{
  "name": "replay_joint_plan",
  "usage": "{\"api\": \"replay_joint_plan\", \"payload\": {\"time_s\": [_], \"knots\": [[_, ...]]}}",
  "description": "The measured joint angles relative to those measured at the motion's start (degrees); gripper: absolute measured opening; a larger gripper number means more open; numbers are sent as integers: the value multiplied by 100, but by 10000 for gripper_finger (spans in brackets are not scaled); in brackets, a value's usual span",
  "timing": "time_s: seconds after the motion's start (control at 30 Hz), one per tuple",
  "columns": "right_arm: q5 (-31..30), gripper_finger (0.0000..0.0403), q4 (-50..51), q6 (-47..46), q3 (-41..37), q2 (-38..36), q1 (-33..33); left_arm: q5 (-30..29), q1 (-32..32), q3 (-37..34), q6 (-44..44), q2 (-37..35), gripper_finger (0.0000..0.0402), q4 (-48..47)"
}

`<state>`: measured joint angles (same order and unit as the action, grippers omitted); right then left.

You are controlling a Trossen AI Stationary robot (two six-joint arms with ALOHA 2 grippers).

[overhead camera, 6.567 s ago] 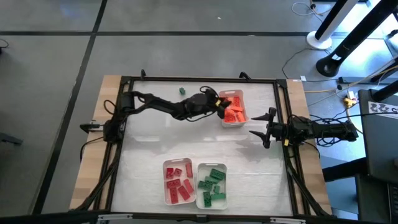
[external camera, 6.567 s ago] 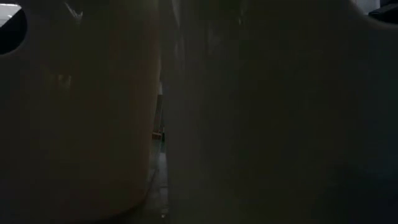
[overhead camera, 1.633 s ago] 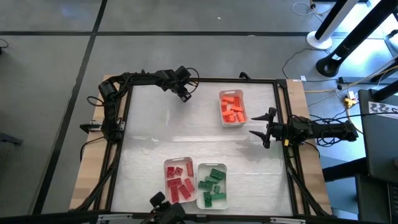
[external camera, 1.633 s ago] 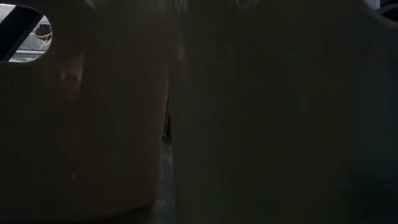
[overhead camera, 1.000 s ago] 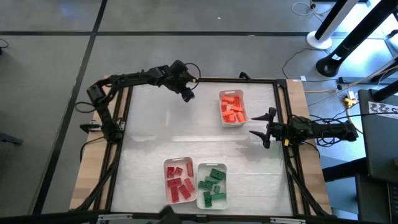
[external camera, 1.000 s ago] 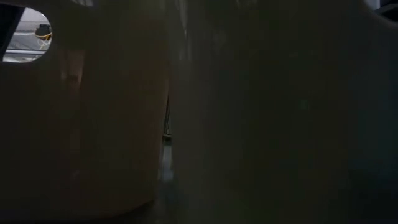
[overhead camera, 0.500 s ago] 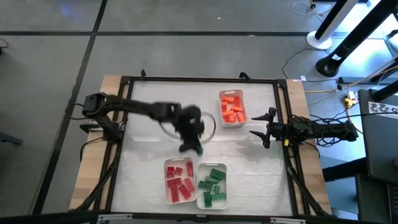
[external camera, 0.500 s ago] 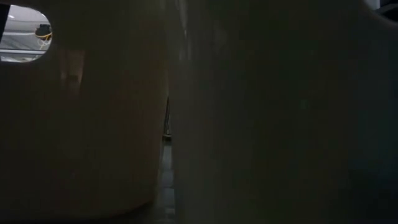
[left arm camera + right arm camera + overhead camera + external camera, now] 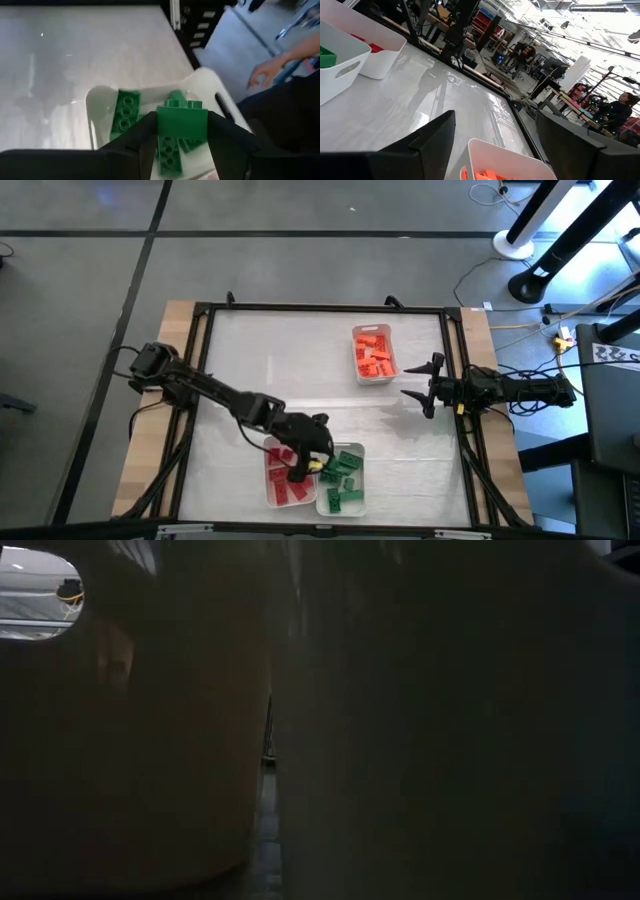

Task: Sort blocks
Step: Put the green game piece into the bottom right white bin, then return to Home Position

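My left gripper (image 9: 312, 464) hangs over the near trays, shut on a green block (image 9: 182, 119) above the white tray of green blocks (image 9: 102, 95), which the high view also shows (image 9: 340, 478). Left of that tray stands a tray of red blocks (image 9: 283, 473). A tray of orange blocks (image 9: 375, 354) stands at the far right. My right gripper (image 9: 420, 388) waits open at the table's right edge, level with the orange tray, nothing between its fingers. My left gripper pinches the green block by two opposite sides (image 9: 161, 125) between its two fingers. The fingers slant down from the table's far left side. The block is lifted clear above the green tray, its studs (image 9: 182, 103) pointing away from the wrist.
A dark frame (image 9: 320, 308) runs round the table top. The middle of the table between the trays is bare. In the low view the near trays' walls (image 9: 150, 740) block nearly everything. A person's hand (image 9: 261, 75) shows beyond the table's near edge.
My left gripper has swung from the table's far edge across the middle toward the near edge, carrying the green block, and now hangs over the green tray. The wrist has rolled and tipped on the way.
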<state>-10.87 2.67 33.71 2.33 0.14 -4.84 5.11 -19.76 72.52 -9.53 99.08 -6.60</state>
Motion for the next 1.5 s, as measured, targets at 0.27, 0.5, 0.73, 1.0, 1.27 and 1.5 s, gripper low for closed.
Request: {"api": "replay_joint_plan", "payload": {"time_s": [0.27,0.5,0.73,1.0,1.27,1.5], "knots": [[0,276,7,0,0,15,-2,-433,-123,-5,-173,209,211,-14],[50,276,9,0,0,22,-1,-311,33,-5,-692,-67,238,-402],[56,276,6,0,0,22,-1,-1577,17,-142,-67,-1532,236,-1271],[59,276,9,0,0,22,-2,-3514,-543,-2320,838,-4069,234,-48],[61,276,9,0,0,22,-2,-4127,-325,-4713,792,-6655,236,1246],[61,276,9,0,0,22,-2,-4608,-145,-5523,915,-8690,237,1196]]}}
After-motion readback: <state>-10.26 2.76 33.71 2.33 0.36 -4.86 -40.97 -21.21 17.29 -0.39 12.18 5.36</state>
